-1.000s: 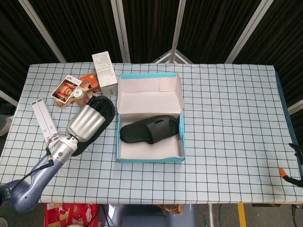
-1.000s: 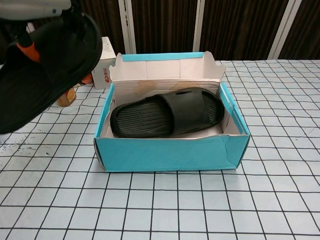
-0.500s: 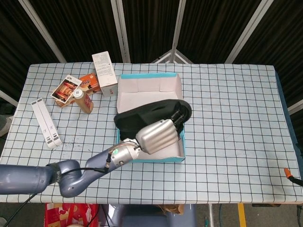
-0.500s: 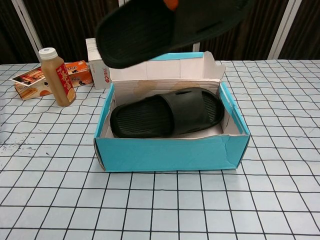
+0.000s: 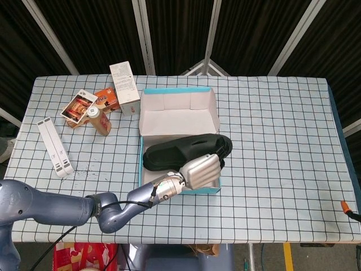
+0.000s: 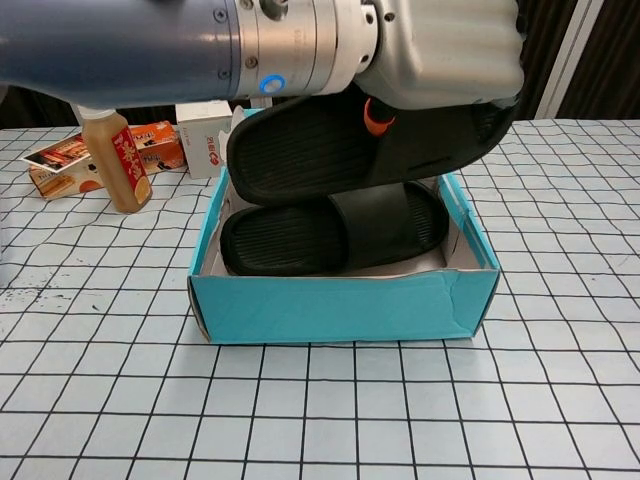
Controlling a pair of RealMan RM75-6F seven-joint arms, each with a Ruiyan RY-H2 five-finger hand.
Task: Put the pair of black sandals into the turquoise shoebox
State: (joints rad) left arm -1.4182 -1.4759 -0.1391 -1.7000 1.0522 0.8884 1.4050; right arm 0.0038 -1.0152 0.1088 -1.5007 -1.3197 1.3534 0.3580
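Observation:
My left hand (image 5: pixel 200 171) (image 6: pixel 450 50) grips a black sandal (image 5: pixel 183 151) (image 6: pixel 350 145) and holds it low over the open turquoise shoebox (image 5: pixel 148 99) (image 6: pixel 330 305). Beneath it, a second black sandal (image 6: pixel 300 238) lies flat on the box floor, its toe end pointing right. In the head view the held sandal hides most of the lower one. The held sandal's right end reaches past the box's right wall. My right hand is at the right edge of the head view.
A brown drink bottle (image 5: pixel 100 121) (image 6: pixel 113 160) stands left of the box. Behind it lie snack packets (image 5: pixel 90 103) and a white carton (image 5: pixel 125 86) (image 6: pixel 205 138). A white folded strip (image 5: pixel 55 147) rests near the table's left edge. My orange-tipped right hand shows at the right edge.
My left arm swung from the table's left side across to the shoebox, carrying the sandal. Over the last half second it lowered the sandal closer to the one in the box.

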